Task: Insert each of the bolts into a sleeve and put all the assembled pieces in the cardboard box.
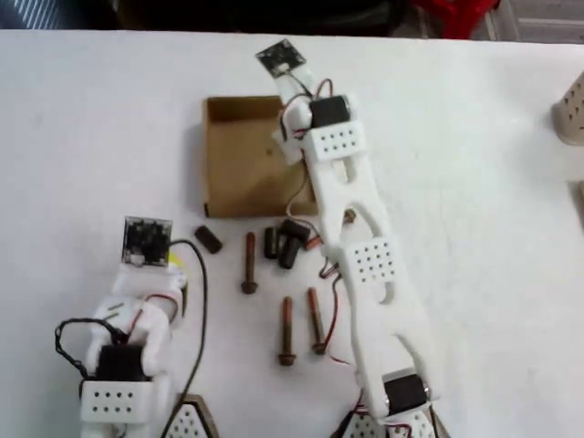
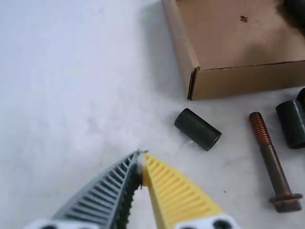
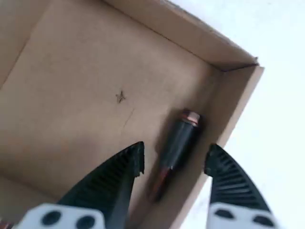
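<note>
An assembled bolt in a sleeve (image 3: 182,136) lies on the floor of the cardboard box (image 3: 86,86) against one wall. My right gripper (image 3: 175,148) hangs open right above it, one finger on each side, not touching. In the high view the right gripper (image 1: 286,141) is over the box (image 1: 239,173) at its right side. Four loose copper bolts (image 1: 248,263) (image 1: 286,330) (image 1: 316,321) and four black sleeves (image 1: 208,239) (image 1: 271,242) (image 1: 292,246) lie in front of the box. My left gripper (image 2: 141,156) is shut and empty, just short of a sleeve (image 2: 197,129).
A bolt (image 2: 272,161) and another sleeve (image 2: 291,123) lie beyond the near sleeve, by the box's corner (image 2: 193,83). The right arm's long white links (image 1: 365,246) stretch over the parts area. Bare table (image 1: 91,128) lies to the left of the box.
</note>
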Controlling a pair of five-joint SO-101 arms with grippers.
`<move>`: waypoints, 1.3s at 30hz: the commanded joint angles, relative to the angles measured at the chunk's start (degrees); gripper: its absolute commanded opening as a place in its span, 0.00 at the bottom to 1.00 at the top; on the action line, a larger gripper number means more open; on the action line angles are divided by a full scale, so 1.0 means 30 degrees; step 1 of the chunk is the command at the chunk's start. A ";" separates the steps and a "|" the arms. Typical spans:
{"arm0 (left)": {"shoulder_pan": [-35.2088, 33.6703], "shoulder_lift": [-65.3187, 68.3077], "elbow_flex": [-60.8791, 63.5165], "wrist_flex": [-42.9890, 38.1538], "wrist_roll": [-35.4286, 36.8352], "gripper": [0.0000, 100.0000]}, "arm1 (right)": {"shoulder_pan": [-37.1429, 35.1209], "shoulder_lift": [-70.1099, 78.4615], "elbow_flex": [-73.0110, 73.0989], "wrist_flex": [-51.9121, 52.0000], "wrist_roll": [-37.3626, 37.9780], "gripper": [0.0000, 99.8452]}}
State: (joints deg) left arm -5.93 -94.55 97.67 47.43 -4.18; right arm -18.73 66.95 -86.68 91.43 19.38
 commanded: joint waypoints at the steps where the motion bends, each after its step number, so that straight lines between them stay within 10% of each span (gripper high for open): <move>1: 0.0337 -0.0220 -0.0088 0.0000 -0.0176 0.02 | -0.0513 -0.3473 -0.0615 0.2505 0.0147 0.15; 21: 0.0337 -0.0220 -0.0088 0.0000 -0.0176 0.03 | -0.0601 -1.7802 2.0484 0.2388 0.0088 0.06; 32: 0.0337 -0.0220 -0.0088 0.0000 -0.0176 0.02 | -0.0659 -2.2462 2.7897 0.1685 -0.8850 0.06; 39: 0.0337 -0.0220 -0.0088 0.0029 -0.0176 0.02 | -0.1919 -2.2491 3.0300 -0.0806 -0.9348 0.06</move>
State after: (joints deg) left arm -5.93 -94.55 97.67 47.43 -4.18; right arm -22.68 2.24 2.73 92.22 -7.78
